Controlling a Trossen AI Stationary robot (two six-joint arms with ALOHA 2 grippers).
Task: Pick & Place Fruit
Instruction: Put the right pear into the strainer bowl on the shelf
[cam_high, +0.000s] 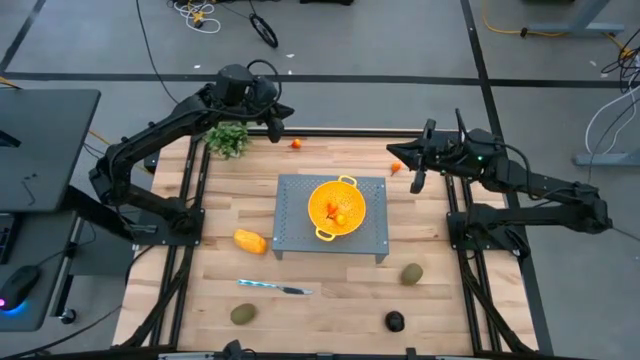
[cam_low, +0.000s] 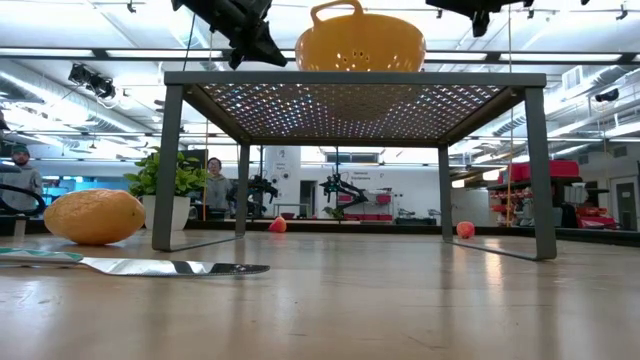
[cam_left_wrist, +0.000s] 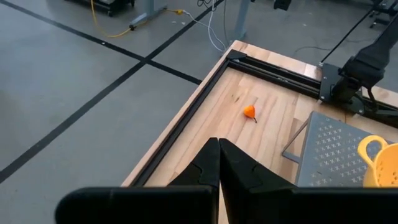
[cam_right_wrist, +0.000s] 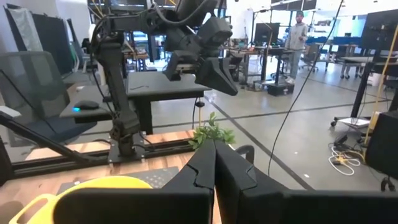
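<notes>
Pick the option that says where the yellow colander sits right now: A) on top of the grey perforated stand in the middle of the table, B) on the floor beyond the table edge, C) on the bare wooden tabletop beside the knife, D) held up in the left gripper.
A: the high view shows the yellow colander resting on the grey perforated stand, and the low view shows it on top.

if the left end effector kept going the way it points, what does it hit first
Probably the bare table short of the small orange fruit; the shut left end effector aims toward it, though depth is unclear.
</notes>
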